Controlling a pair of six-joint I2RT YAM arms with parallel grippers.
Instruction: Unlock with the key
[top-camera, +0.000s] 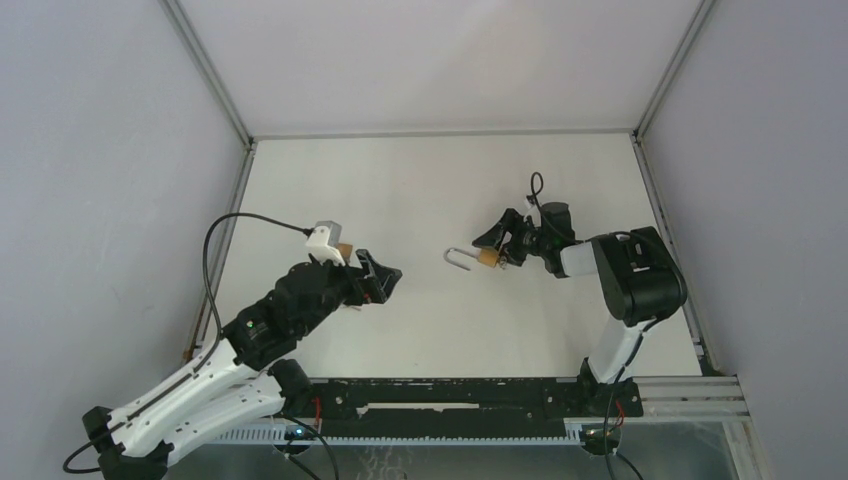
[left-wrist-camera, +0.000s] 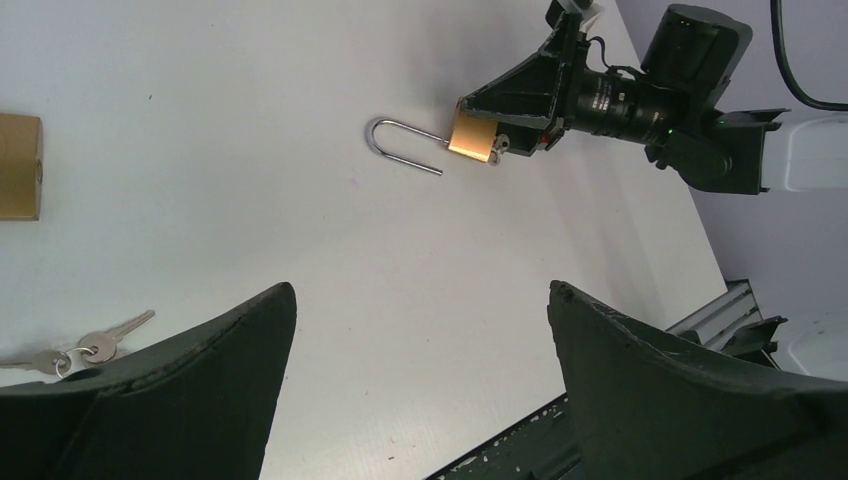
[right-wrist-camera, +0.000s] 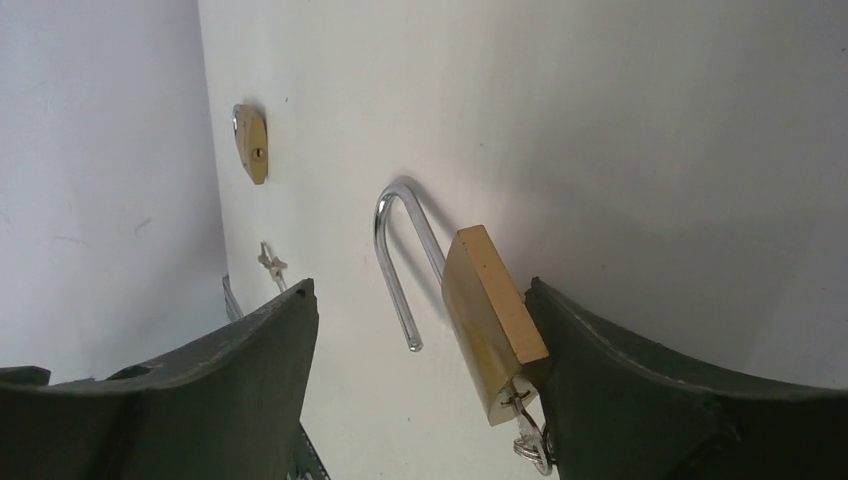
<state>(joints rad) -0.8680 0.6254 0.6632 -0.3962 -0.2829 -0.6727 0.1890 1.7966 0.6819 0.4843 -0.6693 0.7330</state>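
The right fingers (right-wrist-camera: 230, 370) stand open, w/ nothing gripped. The brass padlock (right-wrist-camera: 495, 320) lies on the desk (top-camera: 420, 190) between them. Its body is just beside one finger, maybe touching, and apart from the other one. Its shackle (right-wrist-camera: 400, 250) is open, one leg free of the body, and points away from the fingers. The key (right-wrist-camera: 520, 415) sits in the keyhole, at the end nearest the wrist. The left fingers (left-wrist-camera: 200, 370) are also wide open & empty, well apart from the padlock. Near them lie a 2nd padlock (left-wrist-camera: 18, 165) and spare keys (left-wrist-camera: 85, 345).
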